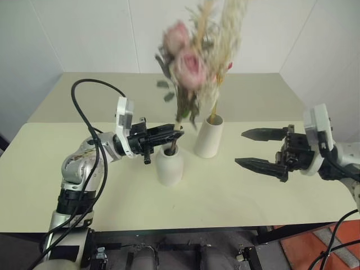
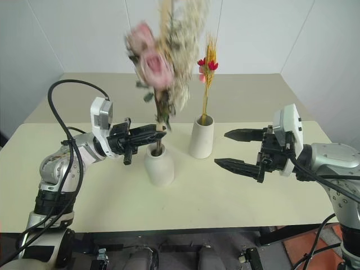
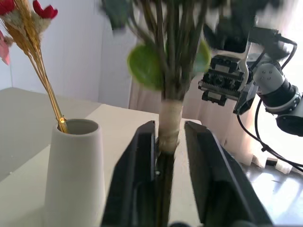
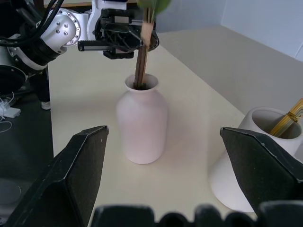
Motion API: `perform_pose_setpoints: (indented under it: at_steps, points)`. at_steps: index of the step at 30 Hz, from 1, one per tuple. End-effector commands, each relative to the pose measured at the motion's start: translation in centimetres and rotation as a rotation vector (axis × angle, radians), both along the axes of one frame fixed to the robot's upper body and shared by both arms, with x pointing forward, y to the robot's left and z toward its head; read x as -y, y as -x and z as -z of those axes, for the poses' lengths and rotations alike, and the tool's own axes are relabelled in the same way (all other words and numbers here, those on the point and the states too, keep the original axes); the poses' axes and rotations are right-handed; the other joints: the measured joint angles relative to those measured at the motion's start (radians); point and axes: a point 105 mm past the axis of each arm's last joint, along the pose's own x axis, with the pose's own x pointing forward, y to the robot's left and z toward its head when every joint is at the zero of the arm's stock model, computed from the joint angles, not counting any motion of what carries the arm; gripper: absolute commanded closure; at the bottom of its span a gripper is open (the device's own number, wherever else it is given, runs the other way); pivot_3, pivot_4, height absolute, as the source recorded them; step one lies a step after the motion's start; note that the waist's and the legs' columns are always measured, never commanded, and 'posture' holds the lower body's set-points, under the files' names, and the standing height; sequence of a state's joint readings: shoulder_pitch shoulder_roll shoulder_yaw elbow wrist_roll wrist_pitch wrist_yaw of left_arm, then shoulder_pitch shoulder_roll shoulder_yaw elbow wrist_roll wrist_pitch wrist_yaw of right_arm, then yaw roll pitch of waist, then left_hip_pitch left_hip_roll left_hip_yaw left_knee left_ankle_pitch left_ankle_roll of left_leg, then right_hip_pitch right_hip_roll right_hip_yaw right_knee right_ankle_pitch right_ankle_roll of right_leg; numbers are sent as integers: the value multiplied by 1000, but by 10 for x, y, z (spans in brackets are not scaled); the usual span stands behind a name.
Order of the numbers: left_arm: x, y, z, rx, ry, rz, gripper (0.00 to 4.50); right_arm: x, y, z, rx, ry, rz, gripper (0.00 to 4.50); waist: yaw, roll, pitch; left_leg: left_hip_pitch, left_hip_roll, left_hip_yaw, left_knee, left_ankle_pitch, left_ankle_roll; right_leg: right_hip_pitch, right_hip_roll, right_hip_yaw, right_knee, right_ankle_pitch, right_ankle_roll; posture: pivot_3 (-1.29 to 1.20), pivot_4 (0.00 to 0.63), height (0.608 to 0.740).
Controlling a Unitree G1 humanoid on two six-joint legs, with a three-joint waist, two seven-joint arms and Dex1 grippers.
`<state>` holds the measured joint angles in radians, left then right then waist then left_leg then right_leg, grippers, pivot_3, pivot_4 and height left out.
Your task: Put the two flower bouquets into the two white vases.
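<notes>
Both bouquets sit in vases: yellow stalks (image 2: 206,84) in the tall vase (image 2: 202,138), roses (image 2: 154,62) in the short vase (image 2: 159,164). My left jaws (image 3: 168,146) flank the stems, slightly parted; right jaws (image 2: 239,151) gape empty. Next I back off without tipping anything.

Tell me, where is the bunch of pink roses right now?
The pink roses stand with their stems in the short rounded vase, left of the taller vase holding yellow stalks. The left gripper has its fingers either side of the stems.

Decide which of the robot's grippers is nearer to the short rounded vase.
Left. The left gripper sits just above the short rounded vase, its fingers on either side of the rose bouquet stems entering the neck. The right gripper hangs open, off to the side, beyond the taller vase.
</notes>
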<state>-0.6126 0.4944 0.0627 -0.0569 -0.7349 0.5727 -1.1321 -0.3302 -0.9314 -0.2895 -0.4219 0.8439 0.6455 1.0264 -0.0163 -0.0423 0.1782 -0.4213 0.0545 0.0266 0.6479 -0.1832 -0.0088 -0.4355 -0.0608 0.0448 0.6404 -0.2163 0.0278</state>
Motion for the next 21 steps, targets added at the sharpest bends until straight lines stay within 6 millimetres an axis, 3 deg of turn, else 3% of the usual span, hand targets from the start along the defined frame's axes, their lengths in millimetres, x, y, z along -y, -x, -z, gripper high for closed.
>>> perform_pose_setpoints:
  at_steps: [1, 8, 18, 21]
  points:
    - [-18, 6, -12, 50, -1, -42, 2209, 8, 6, -10, 31, 13, 11, 0, -1, 0, 0, 0, 0, 0, 0, 0, 0, 0, 0, 0, 0, 0, 0, 0, 150, 740]
    - [-68, 25, -18, 83, -79, -170, 20, 18, 9, -6, -1, 45, 18, 0, 1, 0, 0, 0, 0, 0, 0, 0, 0, 0, 0, 0, 0, -1, 1, 0, 150, 740]
    - [-130, 51, -34, 122, -248, -365, 20, 28, 9, -2, -30, 65, 28, 0, 1, 0, 0, 1, 1, 1, 0, 0, 0, 0, 0, 0, 0, -1, 1, 0, 150, 740]
    - [-137, 59, -35, 124, -298, -375, 20, 36, 10, 0, -51, 68, 43, 0, 4, 0, 0, 1, 2, 1, -1, 0, 0, -1, 0, -1, -1, -2, 0, 0, 150, 740]
